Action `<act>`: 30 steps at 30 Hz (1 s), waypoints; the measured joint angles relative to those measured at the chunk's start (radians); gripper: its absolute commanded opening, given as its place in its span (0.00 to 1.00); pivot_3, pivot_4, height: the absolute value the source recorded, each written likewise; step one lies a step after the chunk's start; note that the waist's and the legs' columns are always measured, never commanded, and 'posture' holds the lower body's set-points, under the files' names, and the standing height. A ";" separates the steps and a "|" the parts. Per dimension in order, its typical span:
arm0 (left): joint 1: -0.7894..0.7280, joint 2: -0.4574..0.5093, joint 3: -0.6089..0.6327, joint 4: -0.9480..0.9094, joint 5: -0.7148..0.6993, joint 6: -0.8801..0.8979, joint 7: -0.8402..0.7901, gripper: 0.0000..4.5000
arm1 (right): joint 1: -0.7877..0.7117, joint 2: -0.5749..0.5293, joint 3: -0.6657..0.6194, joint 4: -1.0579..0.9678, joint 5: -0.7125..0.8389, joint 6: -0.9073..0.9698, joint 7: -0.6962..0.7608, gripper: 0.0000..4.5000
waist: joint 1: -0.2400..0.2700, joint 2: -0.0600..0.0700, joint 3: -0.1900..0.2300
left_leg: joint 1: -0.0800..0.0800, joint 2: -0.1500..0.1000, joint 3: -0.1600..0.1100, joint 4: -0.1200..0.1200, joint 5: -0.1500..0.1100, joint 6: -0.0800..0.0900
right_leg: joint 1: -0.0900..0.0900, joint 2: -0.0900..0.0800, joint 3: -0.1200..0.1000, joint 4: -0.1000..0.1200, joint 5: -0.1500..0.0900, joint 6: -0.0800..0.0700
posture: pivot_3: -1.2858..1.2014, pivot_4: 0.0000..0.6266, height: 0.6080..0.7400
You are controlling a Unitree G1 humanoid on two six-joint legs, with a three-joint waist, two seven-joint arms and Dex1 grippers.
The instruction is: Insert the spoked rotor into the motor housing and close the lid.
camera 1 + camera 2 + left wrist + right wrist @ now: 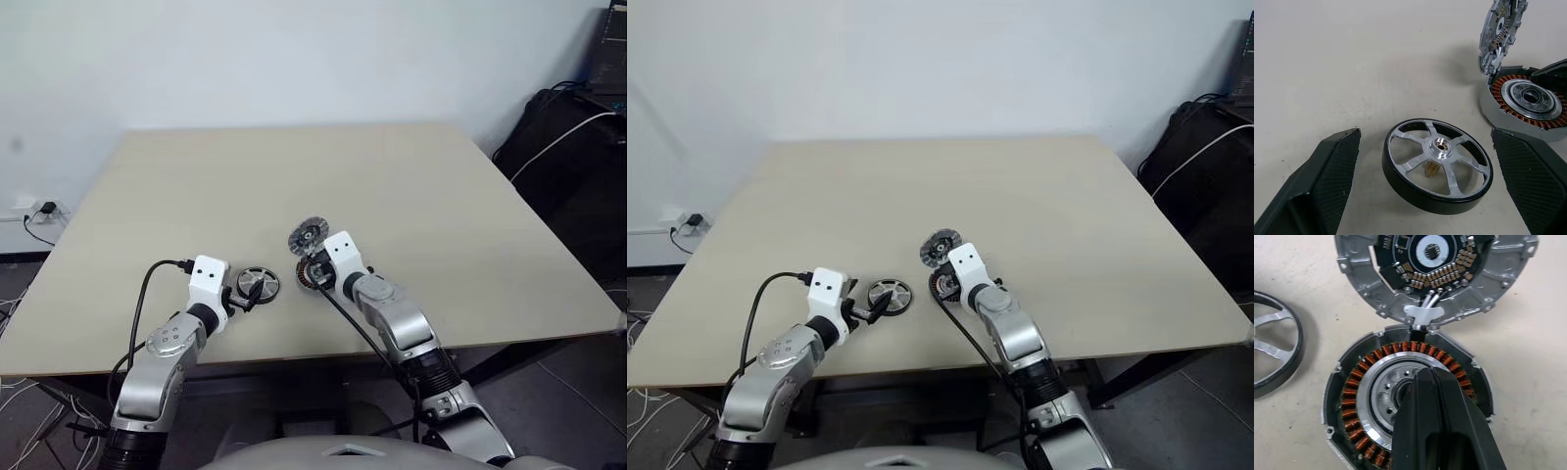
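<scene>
L gripper (1425, 186) is spread wide, holding nothing; its two black fingers (1317, 181) stand either side of the spoked rotor (1437, 164), which lies flat on the table (294, 176), silver hub up, brass shaft end showing through the spokes. No contact visible between fingers and the dark rim, just a gap each side, so the wheel sits right in the mouth of the grip. From the head views the rotor lies just ahead of that hand and to its right, with the motor housing (1405, 401) further right, near but apart. R gripper (1437, 382) is shut, gripping nothing, its closed tip over the housing's silver centre by the middle hole; whether it presses down, can't tell. The lid (1435, 274) stands tipped up at the housing's far edge, joined there by a small clip, circuit face toward the R wrist cam. L arm is clearly nearer the rotor, so I'd judge the pickup is its job
</scene>
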 measured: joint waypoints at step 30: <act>0.000 0.002 0.000 0.000 0.000 0.000 -0.001 1.00 | 0.008 0.000 -0.002 0.005 0.000 0.001 0.009 0.00 | 0.000 0.000 0.000 | 0.000 0.000 0.000 0.000 0.000 0.000 | 0.000 0.000 0.000 0.000 0.000 0.000 | 0.52 0.00 1.00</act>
